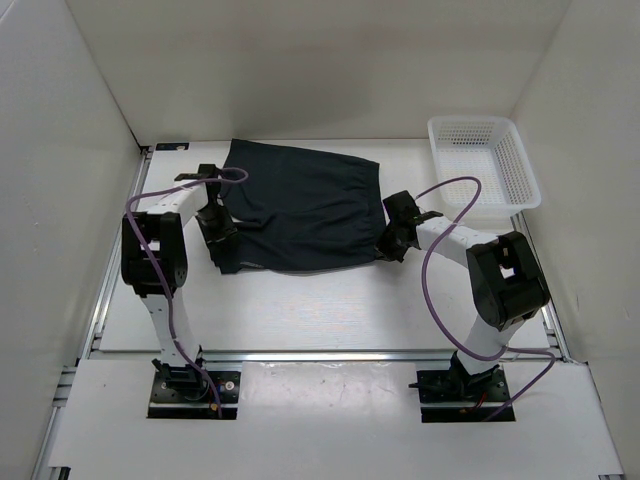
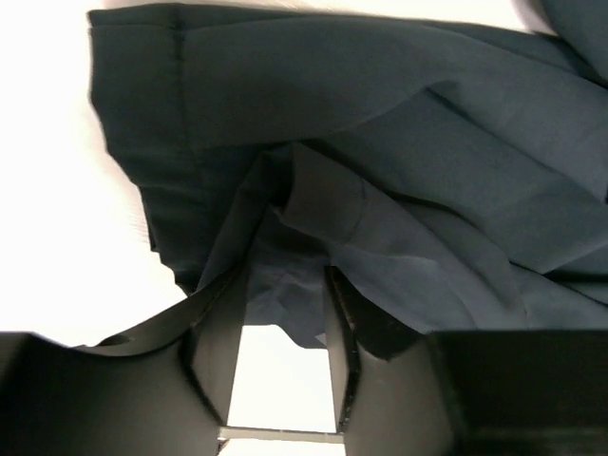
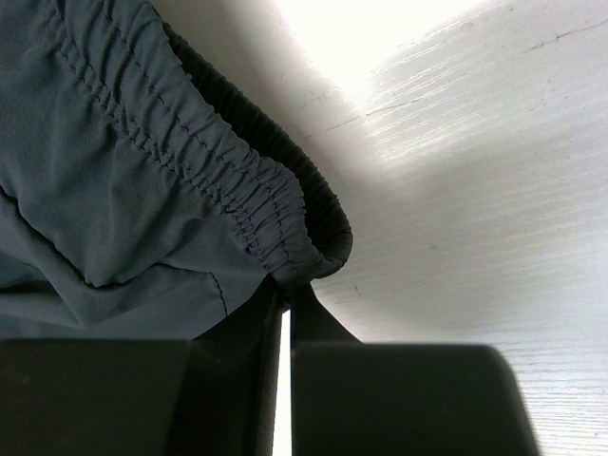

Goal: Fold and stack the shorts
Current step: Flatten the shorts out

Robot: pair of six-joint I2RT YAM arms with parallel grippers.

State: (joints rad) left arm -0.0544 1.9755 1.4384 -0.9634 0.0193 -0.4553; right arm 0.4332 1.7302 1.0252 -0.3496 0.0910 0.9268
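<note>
Looking down from above, I find the shorts [image 1: 300, 215] spread dark across the far middle of the table [image 1: 330, 310]. My left claw [image 1: 222, 250] is at their near left corner and my right claw [image 1: 385, 245] at their near right corner. A white mesh basket [image 1: 520, 165] sits well apart from them in the far right corner. From my left wrist, the shorts [image 2: 380, 142] fill most of the view in rumpled folds, one stitched edge running down the left side against the white table. My left claw [image 2: 280, 285] stands partly parted, its fingers [image 2: 214, 332] apart with bright table showing in the gap. A loose fold of cloth hangs between the tips, and I cannot tell whether it touches either pad. From my right wrist, my right claw [image 3: 285, 290] is squeezed down to a thin slit of light and nips the corner of the gathered waistband [image 3: 237, 190]. The rest of the shorts [image 3: 95, 209] bunches away to the left, with bare scratched table [image 3: 475, 190] to the right.
</note>
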